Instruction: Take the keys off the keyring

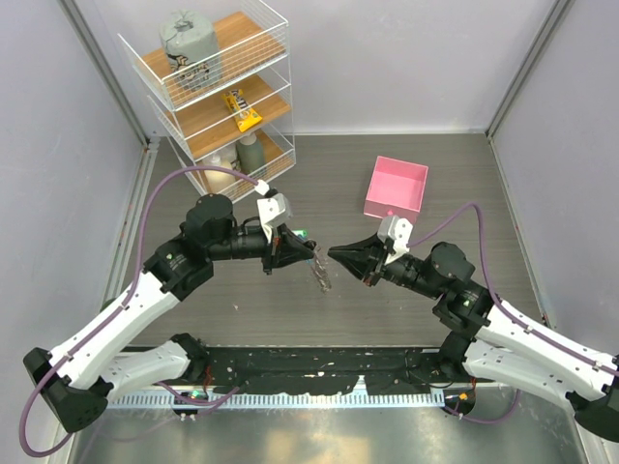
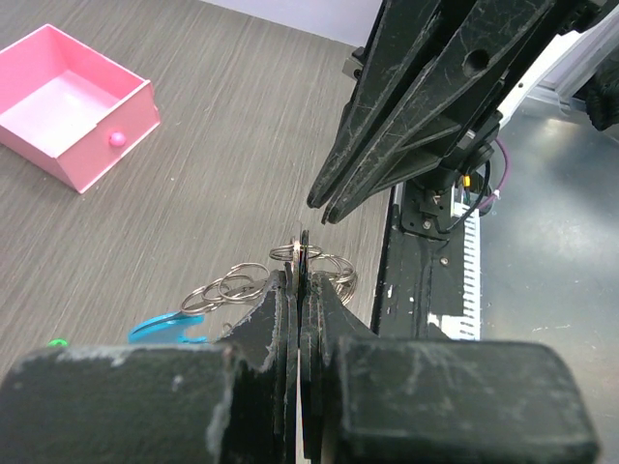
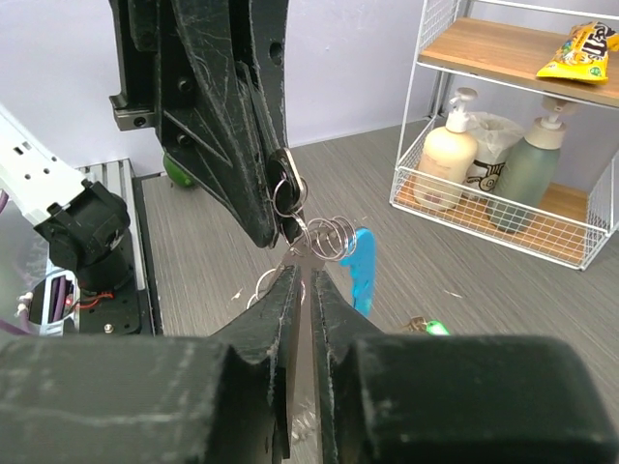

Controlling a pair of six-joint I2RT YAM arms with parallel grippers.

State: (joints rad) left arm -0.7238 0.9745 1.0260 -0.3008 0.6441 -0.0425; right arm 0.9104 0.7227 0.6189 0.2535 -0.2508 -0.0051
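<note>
**Keyring pinched aloft**

The left end effector (image 1: 290, 251) clamps the keyring (image 2: 295, 253); the keys (image 1: 319, 274) hang off its tip above the desk (image 1: 338, 319). The right end effector (image 1: 336, 253), closed narrow on nothing, points at them. A sideways tug could slip the thin ring free, dropping everything.

Keys (image 1: 318, 271) are silver, keyring (image 3: 363, 266) blue-banded, box (image 1: 397, 186) pink, table (image 1: 338, 184) grey wood-grain.
</note>
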